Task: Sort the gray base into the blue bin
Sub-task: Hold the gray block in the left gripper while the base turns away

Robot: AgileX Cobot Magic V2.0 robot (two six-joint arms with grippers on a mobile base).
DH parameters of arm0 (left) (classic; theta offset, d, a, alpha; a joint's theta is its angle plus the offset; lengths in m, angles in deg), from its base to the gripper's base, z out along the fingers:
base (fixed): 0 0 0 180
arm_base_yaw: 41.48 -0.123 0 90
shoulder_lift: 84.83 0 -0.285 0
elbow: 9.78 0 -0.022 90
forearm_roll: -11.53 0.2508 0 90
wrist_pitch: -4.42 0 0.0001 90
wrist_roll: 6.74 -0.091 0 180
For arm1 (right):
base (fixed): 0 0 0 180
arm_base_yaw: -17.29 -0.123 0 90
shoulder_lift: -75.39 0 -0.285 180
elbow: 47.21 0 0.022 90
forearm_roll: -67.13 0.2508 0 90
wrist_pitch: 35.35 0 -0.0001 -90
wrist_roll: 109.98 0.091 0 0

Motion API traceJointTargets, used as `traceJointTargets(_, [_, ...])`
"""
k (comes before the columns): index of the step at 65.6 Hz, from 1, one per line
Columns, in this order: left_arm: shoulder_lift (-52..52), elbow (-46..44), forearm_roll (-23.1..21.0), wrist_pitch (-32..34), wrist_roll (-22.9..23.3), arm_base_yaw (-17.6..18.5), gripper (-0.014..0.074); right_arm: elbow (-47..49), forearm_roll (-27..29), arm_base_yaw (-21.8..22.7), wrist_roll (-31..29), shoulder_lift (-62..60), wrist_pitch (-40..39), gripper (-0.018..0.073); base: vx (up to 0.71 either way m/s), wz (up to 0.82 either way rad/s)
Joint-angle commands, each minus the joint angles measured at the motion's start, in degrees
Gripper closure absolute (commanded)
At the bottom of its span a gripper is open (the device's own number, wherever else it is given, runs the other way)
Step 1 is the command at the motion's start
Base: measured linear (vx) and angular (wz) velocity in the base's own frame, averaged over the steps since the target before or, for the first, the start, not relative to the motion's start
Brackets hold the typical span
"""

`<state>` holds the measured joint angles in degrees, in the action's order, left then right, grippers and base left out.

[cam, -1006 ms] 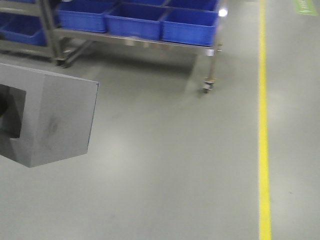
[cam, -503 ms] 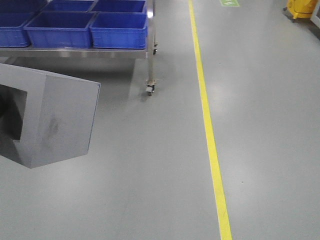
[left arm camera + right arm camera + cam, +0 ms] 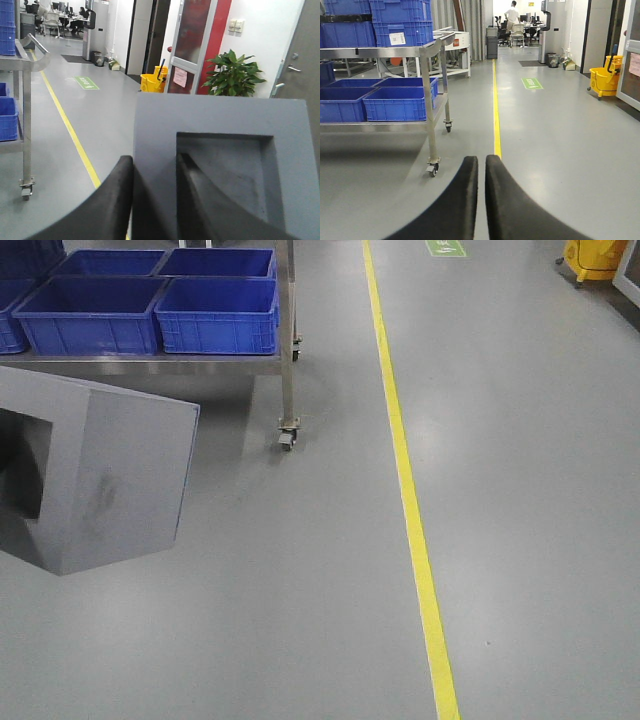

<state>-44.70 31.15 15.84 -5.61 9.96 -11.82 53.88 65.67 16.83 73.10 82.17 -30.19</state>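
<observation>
L gripper [image 3: 154, 161] clamps gray base [image 3: 220, 117]: one finger outside its wall, the other inside the sq. recess. R gripper [image 3: 481, 159] is pinched closed, empty. The blue bin [image 3: 218, 330] sits on cart [image 3: 150, 364] shelf, well apart from base.

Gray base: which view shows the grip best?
Left wrist: left end effector pinches a wall of the gray base at its recess. Front view shows its side and recess, no grip; right wrist shows nothing.
</observation>
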Motion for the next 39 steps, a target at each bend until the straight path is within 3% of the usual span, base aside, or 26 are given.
traceJointTargets(1, [-0.1, -1.8, -0.3, 6.4, 0.3, 0.3, 0.0439, -0.1, -0.4, 0.2, -0.4, -0.4, -4.2, 0.0564, 0.32, 0.07])
traceJointTargets(39, [-0.1, -1.8, -0.3, 6.4, 0.3, 0.3, 0.0439, -0.1, -0.4, 0.2, -0.4, -0.4, -4.2, 0.0564, 0.34, 0.06])
